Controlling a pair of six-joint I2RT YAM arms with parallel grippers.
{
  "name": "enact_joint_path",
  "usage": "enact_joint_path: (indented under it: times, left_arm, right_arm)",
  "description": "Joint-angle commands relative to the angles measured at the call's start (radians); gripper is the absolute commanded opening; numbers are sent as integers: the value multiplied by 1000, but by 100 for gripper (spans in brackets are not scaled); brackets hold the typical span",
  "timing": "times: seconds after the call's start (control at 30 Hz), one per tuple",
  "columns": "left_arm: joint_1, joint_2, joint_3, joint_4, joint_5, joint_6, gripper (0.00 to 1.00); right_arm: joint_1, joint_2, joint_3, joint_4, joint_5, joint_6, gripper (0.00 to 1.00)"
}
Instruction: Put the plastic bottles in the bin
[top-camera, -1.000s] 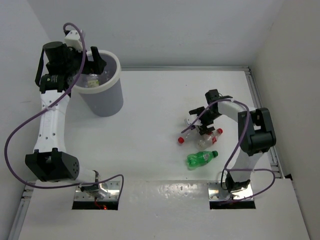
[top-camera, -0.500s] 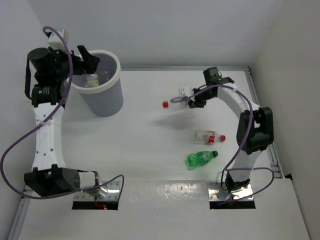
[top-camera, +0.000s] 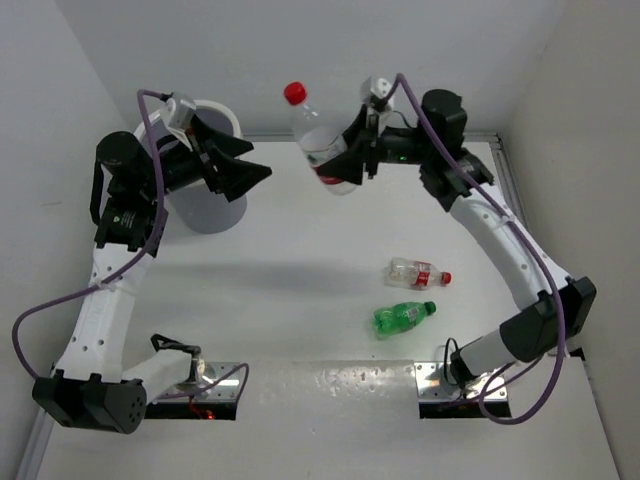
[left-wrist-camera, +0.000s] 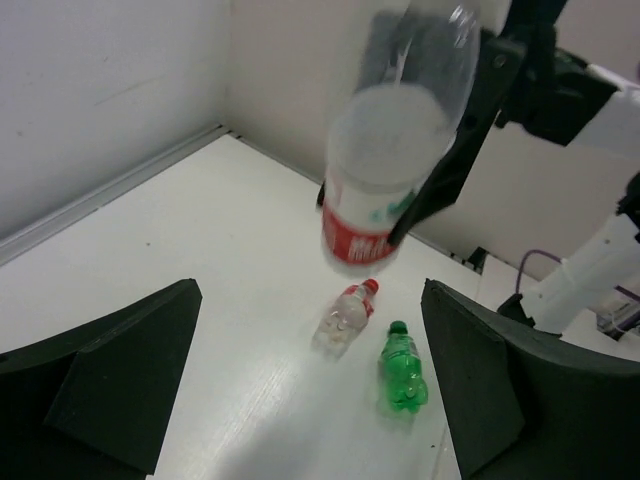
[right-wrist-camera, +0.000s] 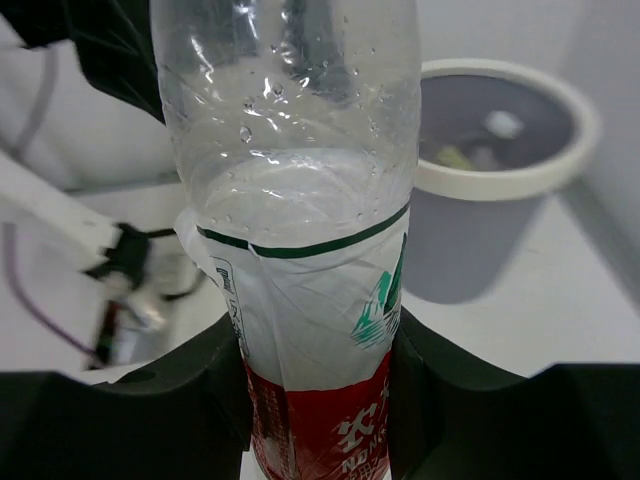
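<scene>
Above the white desk (top-camera: 300, 330), my right gripper (top-camera: 352, 160) is clamped on a clear, red-labelled bottle (top-camera: 320, 150) held high over the far edge. My left gripper (top-camera: 245, 170) is spread wide and empty.

The grey bin (top-camera: 210, 212) with its white rim stands in the far left corner. From overhead my left arm covers most of it. Only the right wrist camera looks into the bin (right-wrist-camera: 500, 180), where a few small pieces lie, too blurred to name. That camera also shows my right gripper (right-wrist-camera: 315, 385) closed on the red band of the held bottle's (right-wrist-camera: 300, 230) label, droplets inside the clear wall.

In the overhead picture the bottle's long axis slants, red cap (top-camera: 294, 93) uppermost and leaning toward the far left corner, base end at my fingers. My open left gripper sits between this bottle and the bin.

The left wrist view frames the raised bottle (left-wrist-camera: 385, 190) between my two dark left fingers (left-wrist-camera: 120, 380), my left gripper (left-wrist-camera: 310, 400) gaping. Two more bottles lie below it.

These two lie on the right half of the desk, near each other but apart. The clear bottle (top-camera: 415, 272) lies along the near edge's line, red cap toward the right edge. The green bottle (top-camera: 403, 316) lies just nearer me, cap toward the right edge and slightly far. The left wrist view shows both, clear (left-wrist-camera: 345, 318) and green (left-wrist-camera: 402, 368), side by side.
</scene>
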Motion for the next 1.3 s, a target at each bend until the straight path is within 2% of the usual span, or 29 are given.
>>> enact_joint_path:
  times: [0.0, 0.23, 0.4, 0.5, 0.63, 0.67, 0.7, 0.73, 0.77, 0.8, 0.87, 0.9, 0.97, 1.03, 1.07, 1.1, 1.13, 1.17, 1.2, 1.27]
  left_arm:
    - [-35, -24, 29, 95, 41, -44, 100]
    - [-81, 19, 97, 185, 64, -129, 100]
    - [-81, 28, 115, 175, 6, -129, 100]
    - [-81, 28, 105, 175, -27, -120, 95]
    - [-81, 28, 105, 185, -39, -120, 67]
    - [-81, 37, 105, 185, -39, -120, 52]
    - [-81, 37, 105, 185, -39, -120, 42]
    - [-72, 37, 105, 185, -39, -129, 25]
    - [-72, 37, 105, 185, -39, -129, 20]
    - [-61, 37, 105, 185, -39, -129, 15]
    - [-32, 37, 105, 185, -39, -150, 4]
    - [-21, 37, 123, 176, -48, -150, 2]
    - [12, 48, 157, 127, -57, -99, 1]
    - [48, 69, 264, 36, -126, -19, 1]
    - [60, 101, 307, -64, -164, 73, 0]
    - [71, 120, 386, -111, -254, 119, 0]
    - [81, 140, 422, -154, -310, 165, 0]
    - [91, 161, 454, -230, -370, 213, 0]
    - [100, 201, 499, -260, -498, 300, 0]
    - [111, 230, 499, -277, -627, 374, 0]
  right_arm:
    - [117, 67, 28, 116, -41, 263, 12]
    - [234, 176, 131, 177, -26, 385, 12]
    - [295, 154, 112, 123, -9, 276, 10]
    - [321, 133, 85, 91, -6, 225, 10]
    - [326, 116, 69, 42, 11, 181, 14]
    - [315, 114, 69, 42, 14, 188, 14]
    - [314, 113, 63, 48, 17, 190, 14]
    - [311, 110, 63, 57, 31, 199, 15]
    - [292, 108, 59, 69, 37, 219, 23]
    - [286, 111, 62, 73, 51, 237, 36]
    - [269, 114, 69, 105, 57, 268, 71]
    - [251, 113, 72, 115, 61, 306, 97]
    - [210, 113, 94, 126, 71, 334, 100]
    - [101, 125, 106, 187, 31, 478, 100]
    - [66, 128, 106, 250, 17, 569, 100]
    - [-37, 134, 103, 287, 5, 624, 100]
    - [-66, 131, 100, 287, -18, 636, 100]
    - [-96, 125, 97, 274, -47, 623, 100]
    - [-167, 107, 88, 149, -58, 551, 100]
    - [-212, 66, 72, 9, -46, 350, 100]
